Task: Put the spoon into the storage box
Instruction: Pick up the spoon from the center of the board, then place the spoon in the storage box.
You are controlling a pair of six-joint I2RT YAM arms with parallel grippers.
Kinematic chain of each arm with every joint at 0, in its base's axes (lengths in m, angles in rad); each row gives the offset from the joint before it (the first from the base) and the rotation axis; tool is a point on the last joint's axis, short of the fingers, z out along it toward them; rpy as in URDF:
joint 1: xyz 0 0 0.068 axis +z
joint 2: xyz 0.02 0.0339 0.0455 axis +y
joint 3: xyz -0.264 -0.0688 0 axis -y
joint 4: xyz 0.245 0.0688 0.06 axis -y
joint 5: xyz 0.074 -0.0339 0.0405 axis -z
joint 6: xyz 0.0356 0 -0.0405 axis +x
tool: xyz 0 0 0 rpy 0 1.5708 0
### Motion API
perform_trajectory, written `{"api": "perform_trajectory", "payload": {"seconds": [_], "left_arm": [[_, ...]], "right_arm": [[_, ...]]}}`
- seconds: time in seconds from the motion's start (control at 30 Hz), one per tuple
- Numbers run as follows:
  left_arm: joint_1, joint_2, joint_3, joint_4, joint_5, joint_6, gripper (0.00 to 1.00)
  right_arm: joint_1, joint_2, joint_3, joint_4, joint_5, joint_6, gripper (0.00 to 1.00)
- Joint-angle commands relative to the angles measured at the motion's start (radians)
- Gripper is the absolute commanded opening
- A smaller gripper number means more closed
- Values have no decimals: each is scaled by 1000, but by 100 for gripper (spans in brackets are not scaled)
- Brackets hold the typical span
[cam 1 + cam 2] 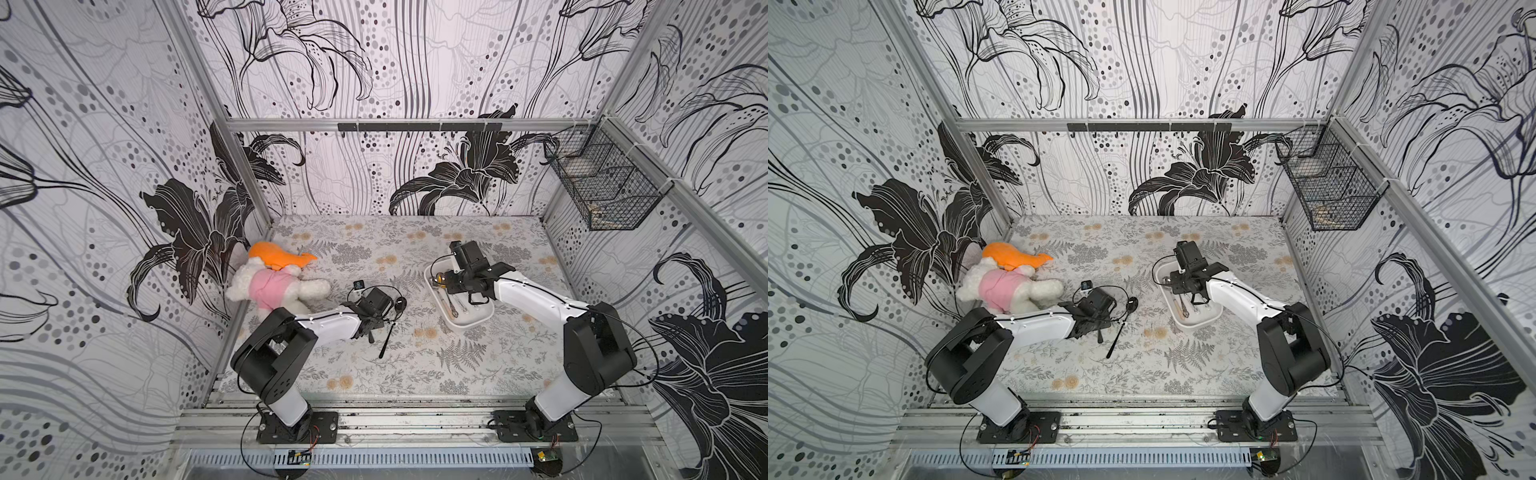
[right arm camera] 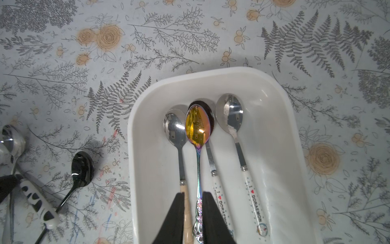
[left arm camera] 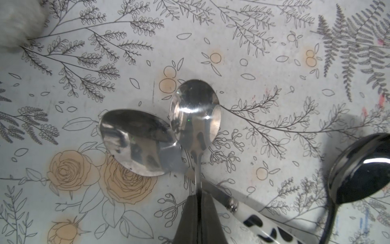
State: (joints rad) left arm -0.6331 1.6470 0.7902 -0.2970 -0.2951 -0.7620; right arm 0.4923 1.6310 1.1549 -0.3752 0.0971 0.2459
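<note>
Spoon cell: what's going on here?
Spoons are being collected in the box. The right gripper is open over a gold spoon in it, one of four spoons already inside. The left gripper is shut on a silver spoon at the table; a cow-handled spoon and a black spoon lie loose beside it.

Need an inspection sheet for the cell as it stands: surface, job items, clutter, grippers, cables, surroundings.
Surface: floral tablecloth, a few coloured marks, no spill seen.
Job's things: storage box by the right arm, four spoons lying in it; cow-print spoon and black spoon on the cloth outside it.
Clutter: plush toy by the left wall.
Grippers: left gripper shut on silver spoon at its neck; right gripper open over gold spoon in the box.
Cables: black cable loops at both wrists; no snag seen.
Surroundings: wire basket on the right wall, hook rail on the back wall.
</note>
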Motion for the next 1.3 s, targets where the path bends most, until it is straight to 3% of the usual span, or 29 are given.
{"api": "perform_trajectory", "payload": {"seconds": [0.0, 0.33, 0.63, 0.8, 0.97, 1.27], "left_arm": [[6, 16, -44, -94, 38, -9, 0], [-14, -140, -12, -155, -3, -32, 0], [-113, -170, 115, -248, -27, -73, 0], [-207, -41, 325, -277, -27, -110, 0], [-299, 148, 639, -324, -25, -131, 0], [-324, 434, 1034, -377, 42, -197, 0]], "right_arm": [[0, -30, -23, 9, 12, 17, 20], [0, -91, -57, 44, 44, 30, 20], [0, -150, -93, 80, 100, 55, 20], [-3, -214, -138, 121, 159, 74, 20], [-31, -292, -188, 143, 220, 111, 20], [-125, -411, -271, 153, 278, 203, 20]]}}
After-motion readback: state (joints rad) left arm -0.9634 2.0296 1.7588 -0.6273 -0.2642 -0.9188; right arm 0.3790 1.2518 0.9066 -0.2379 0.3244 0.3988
